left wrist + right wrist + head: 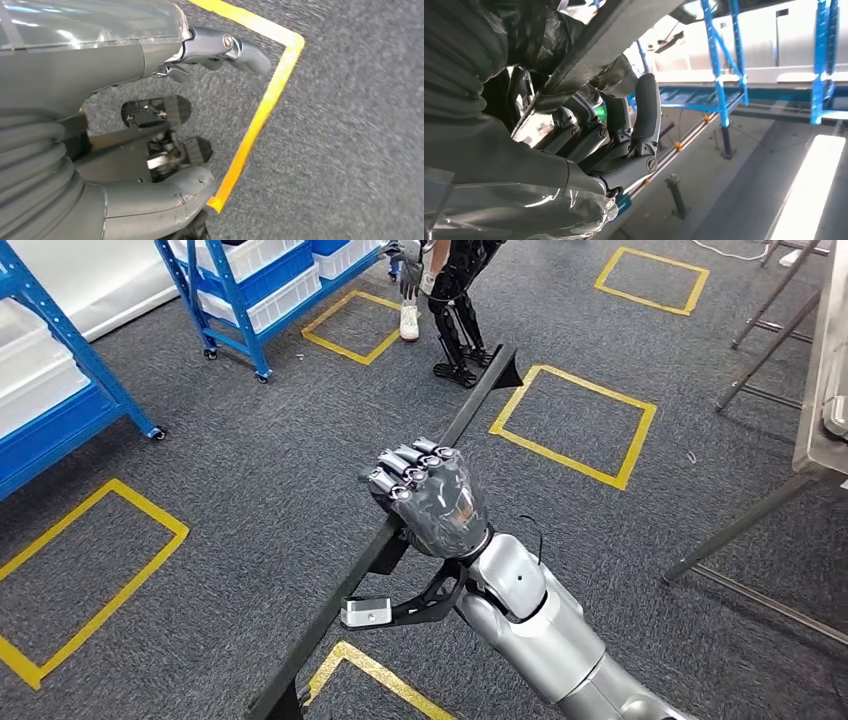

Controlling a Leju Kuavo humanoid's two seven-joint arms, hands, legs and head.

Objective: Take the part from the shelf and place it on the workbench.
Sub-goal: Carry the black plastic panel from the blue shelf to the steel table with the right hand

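Grey carpet floor [260, 480], yellow tape squares [575, 425], blue wheeled shelf racks [240, 300], metal workbench legs [745, 525]

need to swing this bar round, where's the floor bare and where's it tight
Bare carpet lies left of the bar, out to the yellow square, and right of it around another square. Tight spots: the blue shelf, a person's feet, the workbench legs.

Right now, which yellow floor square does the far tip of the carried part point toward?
The yellow square just right of the part's tip; the others lie farther off.
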